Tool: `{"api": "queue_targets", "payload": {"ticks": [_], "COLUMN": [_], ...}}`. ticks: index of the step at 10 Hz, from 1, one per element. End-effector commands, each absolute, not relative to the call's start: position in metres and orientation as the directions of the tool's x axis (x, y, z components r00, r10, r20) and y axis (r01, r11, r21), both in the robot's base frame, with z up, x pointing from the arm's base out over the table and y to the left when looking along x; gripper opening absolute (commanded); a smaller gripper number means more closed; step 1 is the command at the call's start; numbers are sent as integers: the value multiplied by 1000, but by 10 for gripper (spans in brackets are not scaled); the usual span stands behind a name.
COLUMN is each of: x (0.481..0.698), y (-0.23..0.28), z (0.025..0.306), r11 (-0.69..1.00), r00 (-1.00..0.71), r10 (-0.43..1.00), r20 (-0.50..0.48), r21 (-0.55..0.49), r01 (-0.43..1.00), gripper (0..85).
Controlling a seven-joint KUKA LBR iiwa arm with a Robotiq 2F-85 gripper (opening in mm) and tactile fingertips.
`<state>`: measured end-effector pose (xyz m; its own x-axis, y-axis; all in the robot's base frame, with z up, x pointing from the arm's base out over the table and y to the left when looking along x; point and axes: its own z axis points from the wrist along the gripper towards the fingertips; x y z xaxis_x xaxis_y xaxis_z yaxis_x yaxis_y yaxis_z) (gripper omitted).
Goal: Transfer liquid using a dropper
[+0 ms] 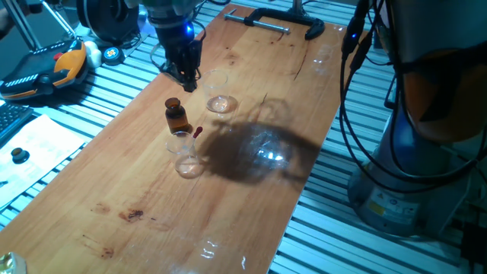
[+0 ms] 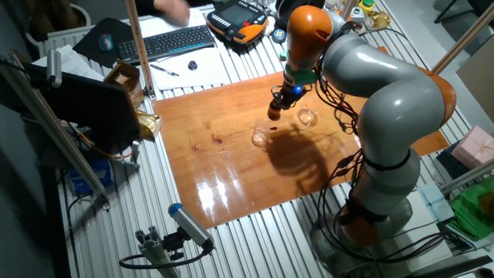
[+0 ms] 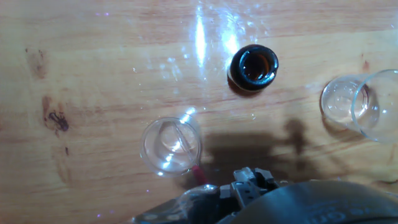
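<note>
The dropper (image 3: 180, 140) leaned inside a small glass cup (image 3: 171, 145) on the wooden surface (image 1: 251, 205), its red end (image 1: 197, 131) poking over the rim, likely so it was easy to grab. The open brown bottle (image 3: 252, 67) stood just beside that cup. The pincer (image 1: 185, 76) hung above them, near a second cup (image 1: 221, 103). I could not tell if it was wide or narrow. The thin glass tube was hard to see.

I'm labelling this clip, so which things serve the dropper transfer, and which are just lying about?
Job:
dropper, resting in the near beaker
brown bottle, open
far beaker
gripper

Lying about:
black clamp
keyboard
orange pendant
</note>
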<state>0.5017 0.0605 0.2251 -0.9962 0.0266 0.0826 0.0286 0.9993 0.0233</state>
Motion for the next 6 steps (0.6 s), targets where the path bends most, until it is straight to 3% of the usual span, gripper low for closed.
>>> {"api": "queue_targets", "payload": {"ticks": [1, 6], "x": [500, 497], "y": [60, 64], "z": [227, 225], "r11": [999, 998], "r00": [-996, -995], "r10": [34, 50], "r20": [82, 90], "r21": [21, 30], "r01": [36, 53], "gripper": [7, 7]}}
